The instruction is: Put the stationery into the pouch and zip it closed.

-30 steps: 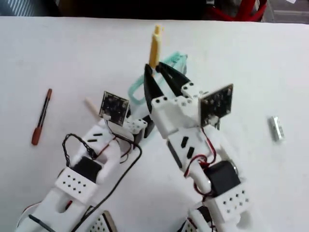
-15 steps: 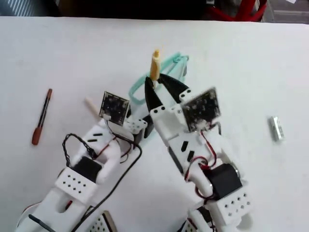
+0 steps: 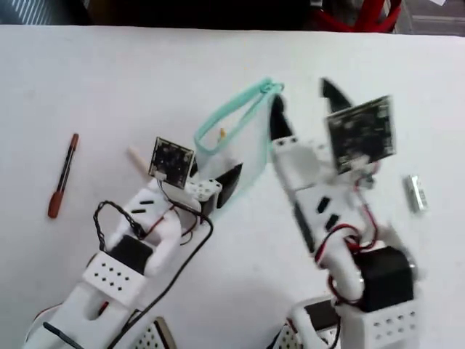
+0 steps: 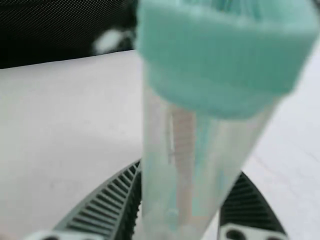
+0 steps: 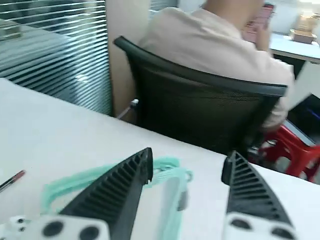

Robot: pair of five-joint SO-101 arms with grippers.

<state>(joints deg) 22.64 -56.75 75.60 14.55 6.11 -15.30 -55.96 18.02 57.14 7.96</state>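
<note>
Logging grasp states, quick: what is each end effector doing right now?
Left end effector: shut on the pouch.
Right end effector: open, empty.

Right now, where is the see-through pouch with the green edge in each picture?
High view: the clear plastic pouch with mint-green edging sits mid-table between the arms.
Left wrist view: close up, clamped in the left gripper.
Right wrist view: just beyond the open right gripper.
Shared landmark: the white table.

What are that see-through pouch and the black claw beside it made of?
The pouch looks like soft, clear plastic with a mint-green trim: a yellowish item shows through its wall. The right claw looks like hard matte black plastic, ridged on the inner faces.
</note>
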